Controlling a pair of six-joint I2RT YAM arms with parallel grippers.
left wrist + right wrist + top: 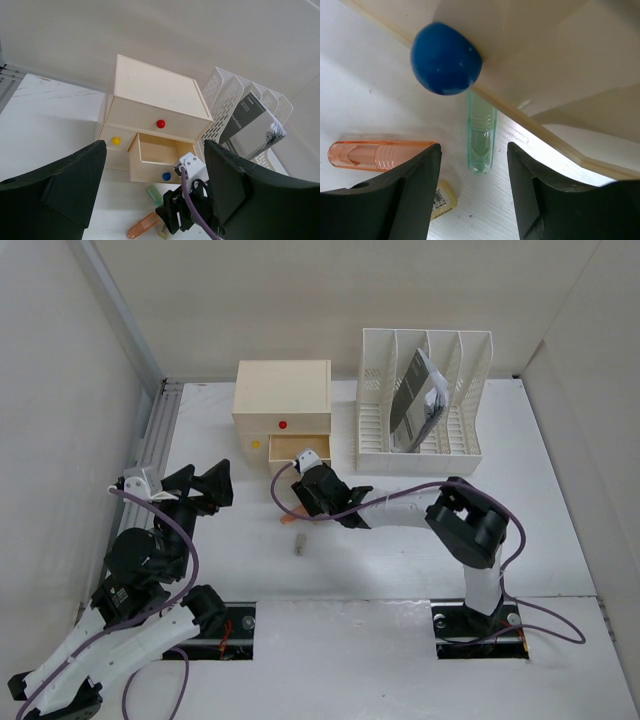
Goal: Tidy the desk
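I work in a robot test cell dressed up as an office desk. A white worktop [560, 530] is boxed in by plain pale panels [60, 370], with my left arm [130, 620] and right arm [480, 540] bolted at its near edge. On it stand a cream drawer box [283, 390] and a slotted file rack [470, 360] holding booklets [420, 405].

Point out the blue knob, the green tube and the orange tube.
blue knob [446, 58]: right wrist view, centre of the ball.
green tube [481, 137]: right wrist view, mid-body.
orange tube [380, 155]: right wrist view, mid-body.
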